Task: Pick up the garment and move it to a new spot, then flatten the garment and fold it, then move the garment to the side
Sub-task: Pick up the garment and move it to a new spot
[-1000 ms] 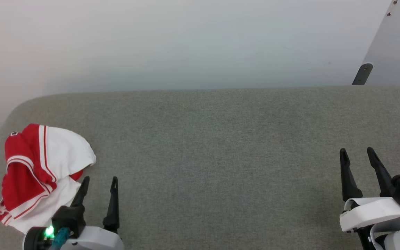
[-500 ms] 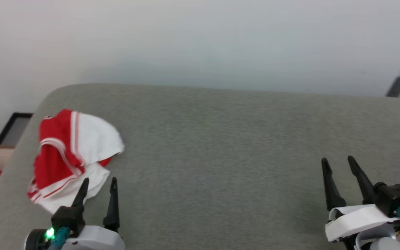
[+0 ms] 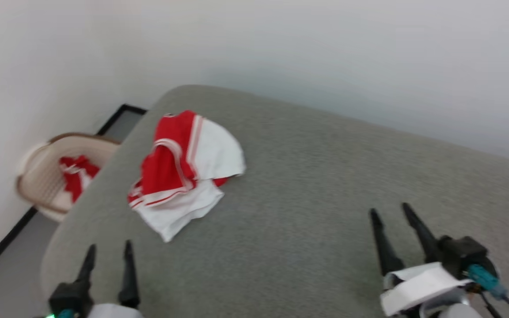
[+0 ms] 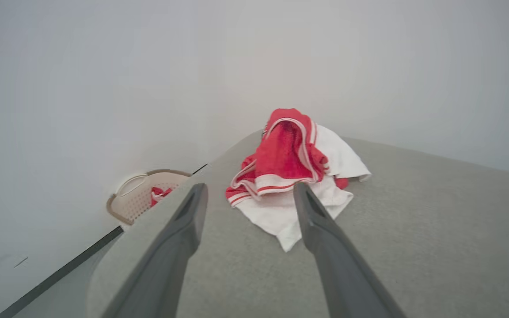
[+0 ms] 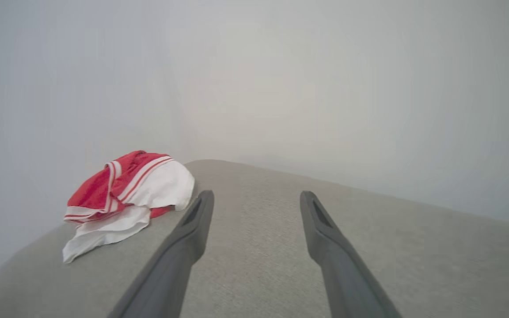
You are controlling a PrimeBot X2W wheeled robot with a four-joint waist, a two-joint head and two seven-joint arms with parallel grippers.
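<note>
I find no writing I can read. A small dark mark on the far edge of the garment [image 3: 184, 170] is too blurred to make out, and the head view is smeared throughout. The garment lies crumpled on the far left part of the grey padded surface [image 3: 325, 198], close to its left edge, red and striped trim uppermost with white cloth spilling out toward me. Its folds hide most of it.

My left gripper [image 3: 108, 246] hangs at the near left corner of the surface, fingers spread and holding nothing, apart from the garment. My right gripper [image 3: 389, 209] is well off to the right, fingers likewise spread and empty. The frame's bottom edge cuts off both wrists.

Off the surface to the left, a beige basket [image 3: 38, 159] sits against the wall with another red-and-white cloth [image 3: 75, 174] inside. The edge of the surface partly hides this basket in the left wrist view.
</note>
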